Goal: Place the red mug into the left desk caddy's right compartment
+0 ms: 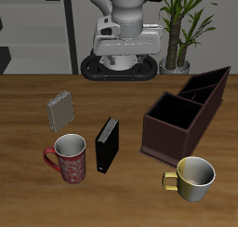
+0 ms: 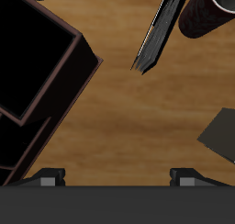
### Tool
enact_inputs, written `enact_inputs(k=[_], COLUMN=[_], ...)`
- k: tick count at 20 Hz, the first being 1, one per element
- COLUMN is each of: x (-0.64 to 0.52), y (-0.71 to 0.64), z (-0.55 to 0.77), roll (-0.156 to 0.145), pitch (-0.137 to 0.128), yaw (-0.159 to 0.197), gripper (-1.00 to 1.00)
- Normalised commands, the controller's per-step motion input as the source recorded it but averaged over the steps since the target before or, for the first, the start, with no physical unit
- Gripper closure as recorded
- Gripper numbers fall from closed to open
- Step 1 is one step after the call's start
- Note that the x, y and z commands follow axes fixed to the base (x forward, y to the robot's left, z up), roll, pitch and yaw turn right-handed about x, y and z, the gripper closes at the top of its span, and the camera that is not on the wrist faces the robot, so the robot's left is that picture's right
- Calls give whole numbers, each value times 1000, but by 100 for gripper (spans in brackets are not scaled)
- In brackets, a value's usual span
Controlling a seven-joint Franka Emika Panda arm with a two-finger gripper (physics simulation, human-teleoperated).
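The gripper (image 1: pixel 122 56) hangs high at twelve o'clock with fingers (image 2: pixel 52 176) spread and empty, since the red mug (image 1: pixel 69 158) stands ungrasped at seven o'clock, well apart from the caddy (image 1: pixel 186 114) at three o'clock.

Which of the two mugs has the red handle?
The red mug, standing beside the black book. The other mug, in front of the caddy, is cream with a gold handle.

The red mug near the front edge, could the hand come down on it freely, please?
Probably yes: the red mug stands upright and uncovered; the black book beside it stands apart. The hand is open.
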Motion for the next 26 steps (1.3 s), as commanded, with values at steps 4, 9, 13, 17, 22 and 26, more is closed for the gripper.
enact_inputs(k=[4,9,13,17,22,26], x=[-58,52,280,389,452,349], y=[-10,-54,-272,-452,-620,-433], z=[65,18,43,60,69,148], roll=[3,-1,-6,-14,-29,82], pitch=[-24,-9,4,-7,35,-2], yaw=[-1,38,15,70,-4,47], gripper=[-100,-100,-100,-100,-100,-100])
